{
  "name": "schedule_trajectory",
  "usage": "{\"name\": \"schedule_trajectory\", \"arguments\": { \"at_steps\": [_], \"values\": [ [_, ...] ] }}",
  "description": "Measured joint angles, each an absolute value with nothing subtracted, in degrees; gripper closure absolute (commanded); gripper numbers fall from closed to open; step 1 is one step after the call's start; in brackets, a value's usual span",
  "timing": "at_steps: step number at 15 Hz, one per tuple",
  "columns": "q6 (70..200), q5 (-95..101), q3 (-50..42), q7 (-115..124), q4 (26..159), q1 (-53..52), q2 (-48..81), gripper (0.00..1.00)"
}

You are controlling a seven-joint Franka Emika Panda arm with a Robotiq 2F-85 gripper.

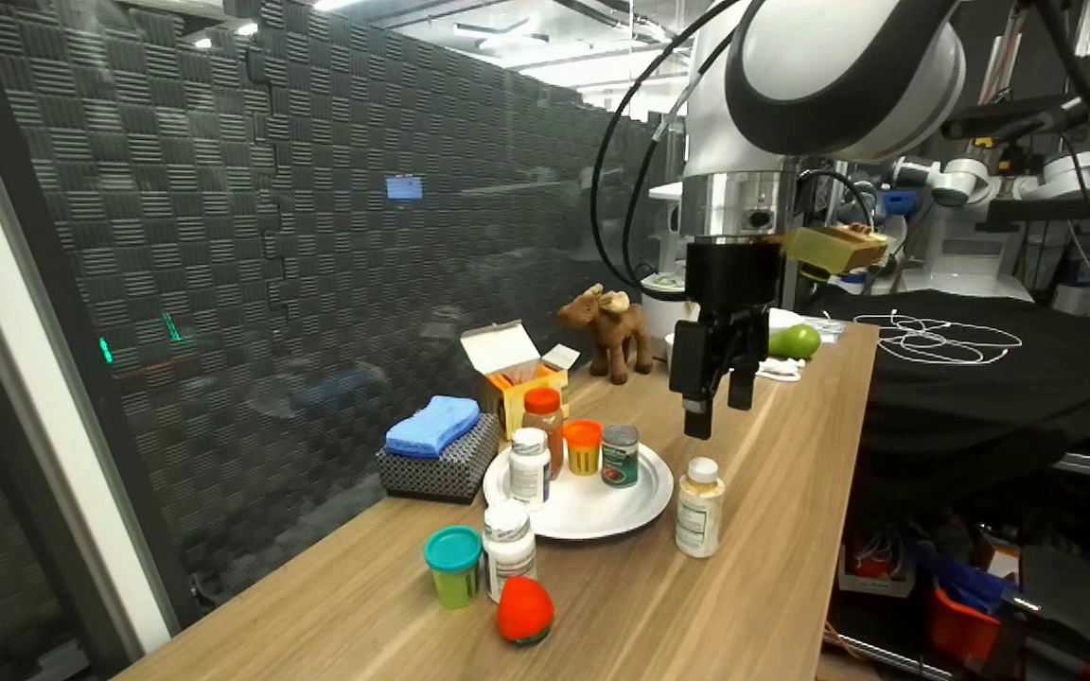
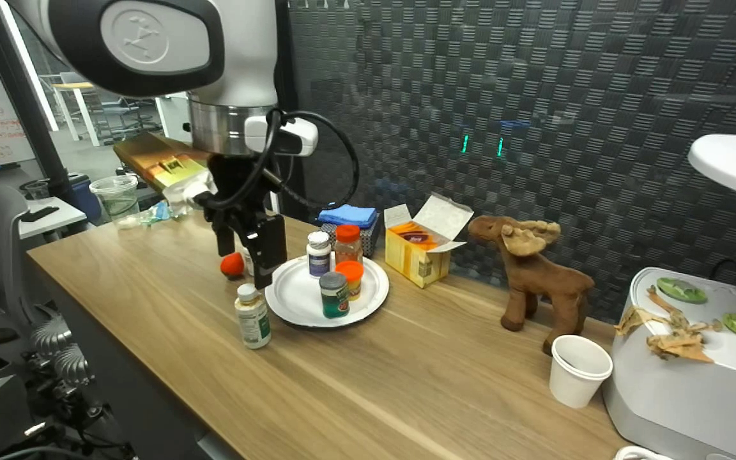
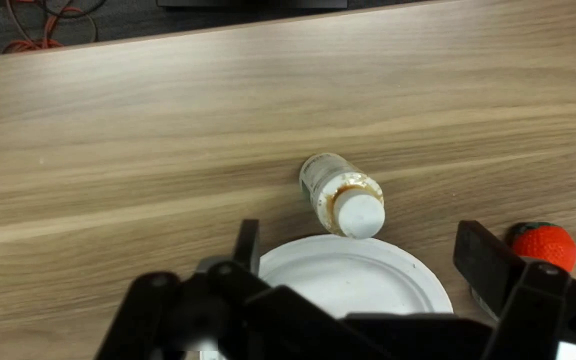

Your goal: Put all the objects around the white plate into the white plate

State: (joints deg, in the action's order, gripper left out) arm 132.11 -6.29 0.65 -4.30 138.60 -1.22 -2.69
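The white plate [image 1: 592, 518] holds a white bottle [image 1: 530, 473], an orange-capped jar [image 1: 553, 440], a yellow cup with orange lid [image 1: 584, 456] and a green can [image 1: 621, 461]. Upright on the table beside its rim stands a white-capped bottle [image 1: 699, 515], also seen in the wrist view [image 3: 325, 175]. On another side of the plate, a green cup with teal lid [image 1: 456, 577], another white bottle [image 1: 510, 553] and a red strawberry-like ball [image 1: 524, 610] are grouped close together. My gripper [image 1: 720, 407] hangs above the table near the white-capped bottle, open, nothing between its fingers [image 3: 483, 260].
Behind the plate are a patterned box [image 1: 441, 463] topped by a blue sponge [image 1: 433, 426], an open yellow box [image 2: 422, 255] and a plush moose [image 2: 537, 275]. White paper cups [image 2: 575, 377] stand by a white appliance [image 2: 674, 383]. A dark wall runs along the table's back.
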Motion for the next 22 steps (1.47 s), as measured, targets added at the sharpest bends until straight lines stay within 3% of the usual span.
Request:
{"name": "schedule_trajectory", "arguments": {
  "at_steps": [11,12,13,14,16,22],
  "values": [
    [132.06,-5.47,1.29,-4.69,137.45,-1.29,1.83,0.0],
    [132.06,-5.41,1.47,-4.82,137.18,-1.37,2.17,0.06],
    [132.07,-5.16,1.65,-4.9,136.91,-1.5,2.47,0.22],
    [132.07,-4.71,1.86,-4.9,136.67,-1.61,2.76,0.3],
    [132.07,-3.56,2.12,-4.89,136.26,-1.82,3.26,0.37],
    [132.07,-1.41,2.27,-4.9,135.29,-2.01,4.55,0.84]
  ]
}}
